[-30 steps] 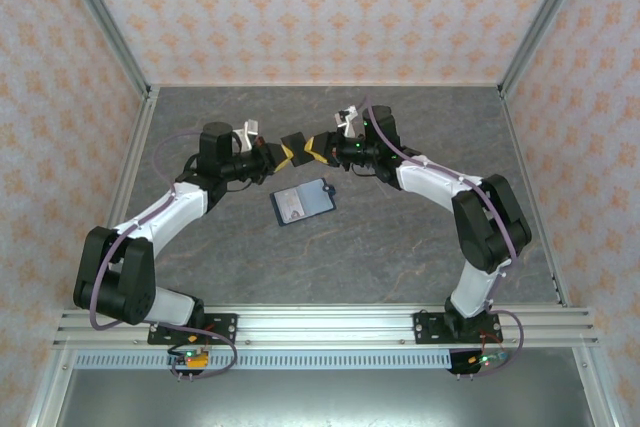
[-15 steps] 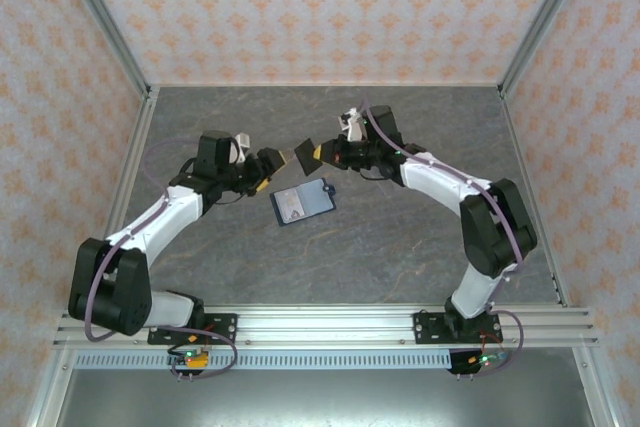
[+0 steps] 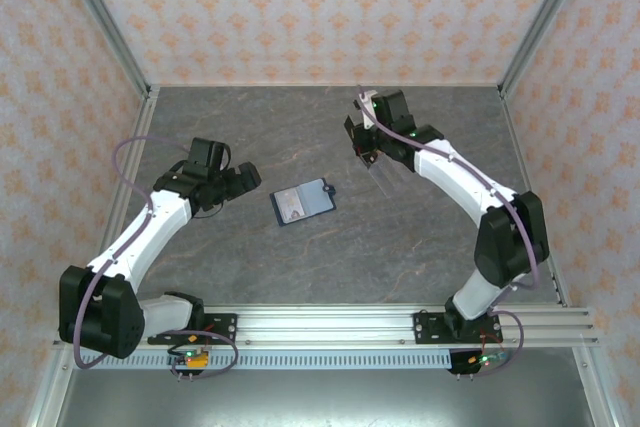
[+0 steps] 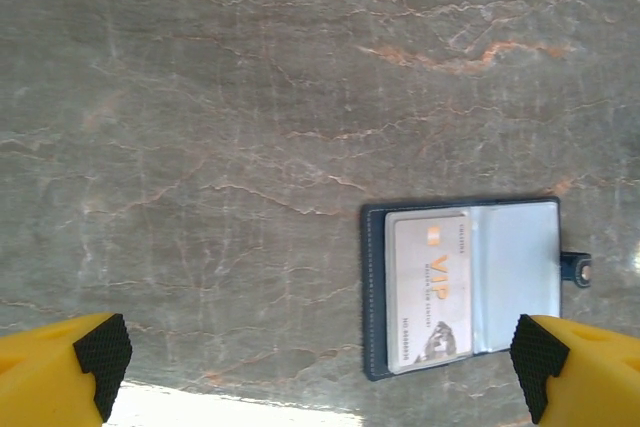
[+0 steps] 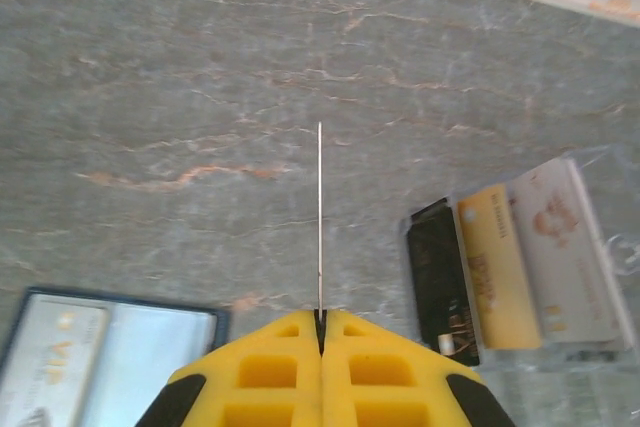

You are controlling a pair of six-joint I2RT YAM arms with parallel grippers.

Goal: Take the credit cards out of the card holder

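**Hand-over done: one card on its way out, one left in the holder.**
On the table (image 3: pixel 300 117), the left gripper (image 3: pixel 250 179) has let go and drawn back to 9 o'clock of the holder (image 3: pixel 303 203), its jaws wide and empty. The holder lies open at the centre. The right gripper (image 5: pixel 320 325), pinched on a thin card (image 5: pixel 319 217) seen edge-on, has swung out to 1 o'clock, near the pile (image 5: pixel 520 272) of freed cards. A VIP card (image 4: pixel 430 287) sits pocketed, so another pull looks needed.

The card holder (image 4: pixel 515 277) is lying open on the grey marbled worktop (image 4: pixel 200 147), its tab clasp (image 4: pixel 577 269) pointing right. A pale credit card (image 4: pixel 428 287) marked VIP is sitting in its left pocket. The left end effector (image 4: pixel 318 359) is standing wide open, yellow fingers (image 4: pixel 50 372) at the bottom corners.
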